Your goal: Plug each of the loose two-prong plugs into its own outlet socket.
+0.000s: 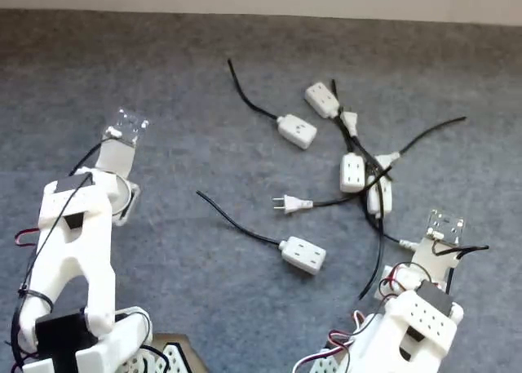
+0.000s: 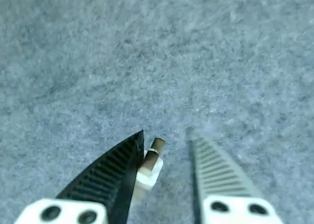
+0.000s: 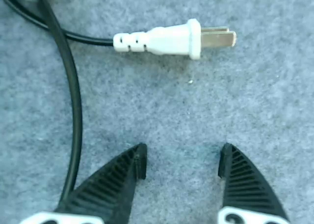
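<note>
Over grey carpet (image 3: 171, 101), the right gripper (image 3: 181, 158) hung with its black ridged fingers (image 3: 117, 180) spread and empty. It sat just short of a white two-prong plug (image 3: 167, 39) on a black cord (image 3: 73, 101), apparently lined up to seize it. At the frame's left, the left gripper (image 1: 126, 128) hung released, well apart from the nearest white plastic outlet socket (image 1: 303, 255) at lower centre.

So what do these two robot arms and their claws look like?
The left arm and right arm are chunky white plastic with black motor blocks and thin red and black wires. Each ends in two pointed, ridged fingers on white bases: both black on the right gripper, one black and one pale grey on the left gripper.
</note>
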`<state>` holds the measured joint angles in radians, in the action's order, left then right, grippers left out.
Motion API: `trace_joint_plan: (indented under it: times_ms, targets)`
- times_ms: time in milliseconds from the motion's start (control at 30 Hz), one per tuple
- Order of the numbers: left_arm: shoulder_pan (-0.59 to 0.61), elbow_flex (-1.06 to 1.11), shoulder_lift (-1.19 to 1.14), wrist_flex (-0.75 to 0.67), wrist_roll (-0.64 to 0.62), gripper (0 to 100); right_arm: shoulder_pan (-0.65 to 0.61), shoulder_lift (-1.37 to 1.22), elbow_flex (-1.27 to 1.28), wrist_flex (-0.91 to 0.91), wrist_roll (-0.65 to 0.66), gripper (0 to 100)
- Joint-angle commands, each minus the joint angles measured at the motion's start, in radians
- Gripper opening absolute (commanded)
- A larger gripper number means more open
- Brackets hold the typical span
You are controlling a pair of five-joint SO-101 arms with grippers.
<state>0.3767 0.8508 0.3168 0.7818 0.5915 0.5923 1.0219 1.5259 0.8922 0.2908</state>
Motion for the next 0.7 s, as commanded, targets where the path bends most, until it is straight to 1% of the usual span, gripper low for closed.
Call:
trace_joint_plan:
  times_ms: [0,333,567,667]
  targets:
    - [0.048,0.001,0.031,-0.012,0.038,22,-0.022,0.001,0.005,-0.031,-0.006,23.8]
    - [0.041,0.104,0.031,-0.018,0.152,22,-0.022,0.001,0.005,-0.031,-0.006,23.8]
    - [-0.013,0.148,0.031,-0.015,0.183,22,-0.022,0.001,0.005,-0.031,-0.006,23.8]
    - [-0.059,0.174,0.031,-0.018,0.201,22,-0.022,0.001,0.018,-0.033,-0.005,23.8]
